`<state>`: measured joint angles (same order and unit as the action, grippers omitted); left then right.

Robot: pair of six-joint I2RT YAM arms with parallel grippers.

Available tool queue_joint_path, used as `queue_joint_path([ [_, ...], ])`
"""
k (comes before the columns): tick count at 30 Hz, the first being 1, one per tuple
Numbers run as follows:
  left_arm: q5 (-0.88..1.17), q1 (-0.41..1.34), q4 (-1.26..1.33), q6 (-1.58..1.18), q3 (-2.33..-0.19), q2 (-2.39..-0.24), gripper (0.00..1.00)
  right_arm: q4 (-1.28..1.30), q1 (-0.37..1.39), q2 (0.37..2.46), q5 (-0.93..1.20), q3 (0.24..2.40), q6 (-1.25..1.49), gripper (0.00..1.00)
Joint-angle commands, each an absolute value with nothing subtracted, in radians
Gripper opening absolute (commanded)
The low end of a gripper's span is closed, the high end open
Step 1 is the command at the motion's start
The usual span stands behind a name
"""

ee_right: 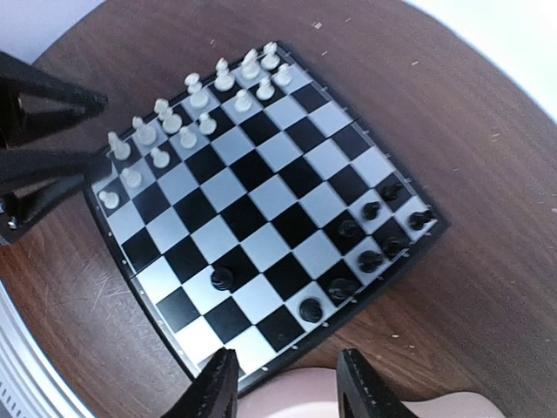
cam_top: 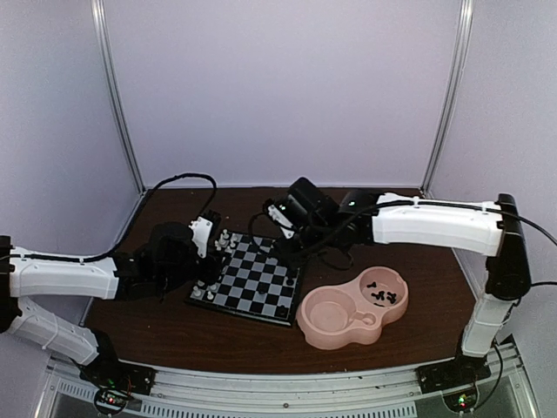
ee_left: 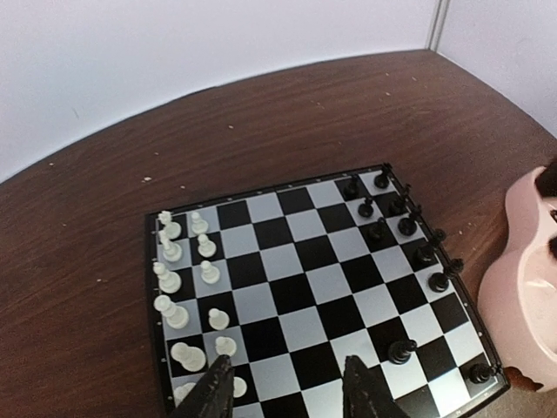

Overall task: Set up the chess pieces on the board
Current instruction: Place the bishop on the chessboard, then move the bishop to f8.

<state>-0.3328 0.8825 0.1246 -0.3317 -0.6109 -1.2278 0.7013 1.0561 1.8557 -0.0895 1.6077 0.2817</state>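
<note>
Sitting below right hand (ee_right: 285, 366): board (ee_right: 261, 200).

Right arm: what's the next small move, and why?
Probably swing the right end effector over the pink dish to pick up another black piece. Its jaws stand open and empty above the edge of the board. Loose black pieces lie in one bowl of the dish, and the board's black end shows empty squares, while the white pieces look nearly all placed.
</note>
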Motion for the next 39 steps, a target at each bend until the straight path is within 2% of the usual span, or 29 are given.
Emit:
queue_joint_path([
  [1,-0.200,0.889,0.125,-0.313,-0.677,-1.305,0.46,0.453,1.050,1.691,-0.331,1.369,0.222,0.42],
  [5,-0.208,0.915,0.039,-0.291,-0.763,-1.393,0.49,0.274,1.039,1.622,-0.526,1.172,0.218,0.40],
  [10,-0.220,0.958,-0.025,-0.267,-0.828,-1.457,0.50,0.184,1.028,1.587,-0.530,1.086,0.230,0.40],
  [14,-0.246,0.973,-0.151,-0.300,-0.915,-1.513,0.42,0.230,1.015,1.581,-0.618,1.072,0.272,0.40],
  [20,-0.250,0.973,-0.322,-0.354,-1.044,-1.617,0.42,0.243,0.979,1.566,-0.589,1.047,0.332,0.40],
  [26,-0.223,0.973,-0.378,-0.379,-1.111,-1.702,0.41,0.249,0.945,1.546,-0.566,1.031,0.363,0.40],
  [33,-0.183,0.974,-0.412,-0.387,-1.170,-1.793,0.29,0.240,0.934,1.509,-0.563,1.013,0.363,0.40],
  [39,-0.174,0.973,-0.413,-0.385,-1.177,-1.800,0.29,0.241,0.930,1.506,-0.553,1.011,0.365,0.40],
])
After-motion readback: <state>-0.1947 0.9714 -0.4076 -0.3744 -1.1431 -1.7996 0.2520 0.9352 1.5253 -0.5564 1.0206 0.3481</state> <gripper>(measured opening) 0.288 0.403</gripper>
